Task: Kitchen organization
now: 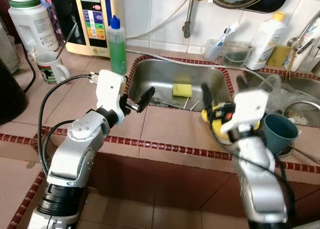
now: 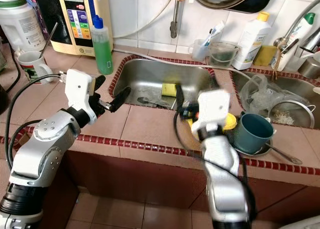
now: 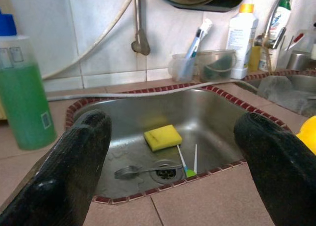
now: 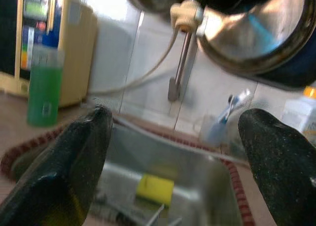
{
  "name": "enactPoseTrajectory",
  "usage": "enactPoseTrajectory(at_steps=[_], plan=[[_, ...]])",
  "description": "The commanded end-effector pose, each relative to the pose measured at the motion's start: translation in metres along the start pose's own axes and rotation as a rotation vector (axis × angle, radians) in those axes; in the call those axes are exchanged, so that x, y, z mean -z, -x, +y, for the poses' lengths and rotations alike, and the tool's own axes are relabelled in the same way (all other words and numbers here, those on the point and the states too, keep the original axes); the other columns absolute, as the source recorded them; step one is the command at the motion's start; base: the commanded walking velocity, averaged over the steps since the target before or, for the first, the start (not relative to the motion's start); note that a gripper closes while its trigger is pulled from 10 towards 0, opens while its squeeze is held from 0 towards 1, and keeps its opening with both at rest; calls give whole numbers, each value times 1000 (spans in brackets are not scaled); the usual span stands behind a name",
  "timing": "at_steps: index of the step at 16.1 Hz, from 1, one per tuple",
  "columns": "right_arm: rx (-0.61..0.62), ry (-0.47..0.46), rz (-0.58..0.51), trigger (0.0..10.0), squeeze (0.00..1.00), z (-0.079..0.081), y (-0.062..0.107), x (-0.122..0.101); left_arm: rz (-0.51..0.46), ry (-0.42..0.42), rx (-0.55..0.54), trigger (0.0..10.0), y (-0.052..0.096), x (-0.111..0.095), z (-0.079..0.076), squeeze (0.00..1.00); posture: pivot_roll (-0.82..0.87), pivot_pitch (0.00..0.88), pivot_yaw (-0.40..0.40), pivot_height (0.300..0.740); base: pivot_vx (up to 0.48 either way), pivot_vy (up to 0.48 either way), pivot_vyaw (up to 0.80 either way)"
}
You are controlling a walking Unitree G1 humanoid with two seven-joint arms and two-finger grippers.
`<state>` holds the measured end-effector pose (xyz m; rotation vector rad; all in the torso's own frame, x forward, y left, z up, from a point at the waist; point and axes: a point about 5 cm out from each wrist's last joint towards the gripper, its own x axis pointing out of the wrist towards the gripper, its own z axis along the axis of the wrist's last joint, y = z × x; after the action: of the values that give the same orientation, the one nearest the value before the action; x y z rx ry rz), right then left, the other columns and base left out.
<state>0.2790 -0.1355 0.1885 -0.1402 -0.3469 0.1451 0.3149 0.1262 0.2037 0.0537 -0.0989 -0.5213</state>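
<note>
The left hand (image 1: 141, 101) is held above the terracotta-tiled desk (image 1: 165, 134) at the near left corner of the rectangular stainless-steel sink (image 1: 150, 74), its two black fingers (image 3: 74, 171) spread wide apart and gripping nothing. The right hand (image 2: 181, 100) is raised over the near right rim of the same sink, fingers (image 4: 276, 147) likewise spread and empty; the arm is blurred in the head views. Inside the basin, a yellow rectangular sponge (image 3: 163, 137) lies flat near the centre, with a metal spoon (image 3: 133, 171) beside the drain and two thin sticks with a green tip (image 3: 186, 163) just right of it. Just beside the right wrist a yellow rounded object (image 1: 218, 120) sits on the desk, next to a dark teal mug (image 2: 256, 133). At the far left of the sink a tall bottle of green liquid with a blue cap (image 1: 117, 46) stands upright, and a white patterned mug (image 1: 50, 66) stands further left. A white bottle with a yellow cap (image 1: 267, 39) stands against the tiled wall at the far right.
</note>
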Motion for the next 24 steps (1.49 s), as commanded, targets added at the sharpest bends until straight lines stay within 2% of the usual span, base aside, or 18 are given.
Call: enactPoseTrajectory(at_steps=[1,2,3,10,17,21,24], plan=[[-10,33,-24,10000,0,0,6,-6,-6,-17,29,10000,1,3,-6,0,-81,0,-25,740,0,0,0],[-21,36,-14,10000,0,0,11,-3,-2,-15,34,10000,3,5,-8,0,-80,0,-24,740,0,0,0],[-52,53,21,10000,0,2,29,5,12,-21,53,10000,10,15,-12,0,-86,0,-17,740,0,0,0],[-21,103,79,10000,0,2,66,10,70,-34,109,10000,13,38,-14,0,-132,0,8,740,0,0,0],[40,104,101,10000,0,0,77,10,104,-19,208,10000,9,47,-20,0,-164,0,34,740,0,0,0],[54,116,141,10000,0,-1,93,14,110,-15,240,10000,6,51,-23,0,-194,12,47,740,0,0,0],[86,91,168,10000,0,-3,106,15,114,-18,262,10000,2,52,-25,0,-219,32,62,740,0,0,0]])
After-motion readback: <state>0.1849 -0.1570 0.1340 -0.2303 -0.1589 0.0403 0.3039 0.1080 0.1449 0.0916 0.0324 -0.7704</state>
